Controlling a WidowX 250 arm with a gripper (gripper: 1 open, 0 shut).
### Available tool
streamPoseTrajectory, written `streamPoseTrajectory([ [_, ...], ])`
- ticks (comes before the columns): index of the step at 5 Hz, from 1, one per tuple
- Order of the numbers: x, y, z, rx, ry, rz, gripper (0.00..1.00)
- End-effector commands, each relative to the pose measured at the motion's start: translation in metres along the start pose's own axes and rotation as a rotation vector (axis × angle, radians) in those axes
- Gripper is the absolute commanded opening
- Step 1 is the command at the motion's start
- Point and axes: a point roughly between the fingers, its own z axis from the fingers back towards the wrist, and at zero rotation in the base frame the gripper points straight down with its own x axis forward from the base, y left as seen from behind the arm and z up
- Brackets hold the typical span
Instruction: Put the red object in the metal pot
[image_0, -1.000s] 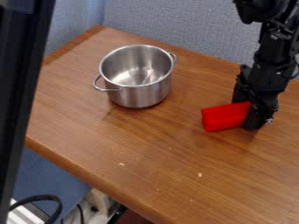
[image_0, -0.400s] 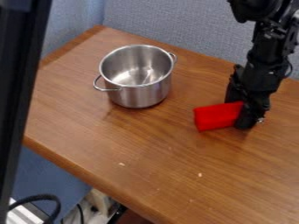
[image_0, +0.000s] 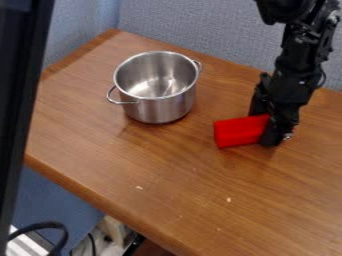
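The job is only begun: the red object (image_0: 245, 131) is not in the metal pot (image_0: 156, 87) but out at the right side of the counter (image_0: 120, 160), low against the wood; whether it rests there or is just clear of it cannot be told. The gripper (image_0: 275, 128) stands over its right end, pointing nearly straight down, and its dark fingers (image_0: 266, 112) look clamped on that end, though the contact is partly hidden by the arm's own bulk, so the grip is a judgement, not a certainty. The pot sits empty and upright, its bare steel floor showing, well apart from the red object and at about ten o'clock from it, with one small handle facing the lower left. What is left, then, is nearly everything: lift the bar, carry it up and left across the bare wood between, bring it over the rim and let it go inside. The counter is brown wood grain with a few pale flecks near its front edge. Behind it is a blue-grey wall (image_0: 201, 25). A dark upright panel (image_0: 16, 120) fills the left edge, and cables (image_0: 40, 240) lie on the floor at seven o'clock.
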Motion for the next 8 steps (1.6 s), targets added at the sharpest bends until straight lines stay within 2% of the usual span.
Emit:
streamPoseTrajectory([
  [1,-0.009,0.013,0.024,0.054,-0.036,0.020,0.00],
  [5,-0.019,0.017,0.032,0.101,-0.049,0.029,0.00],
  [8,-0.025,0.020,0.042,0.167,-0.094,0.052,0.00],
])
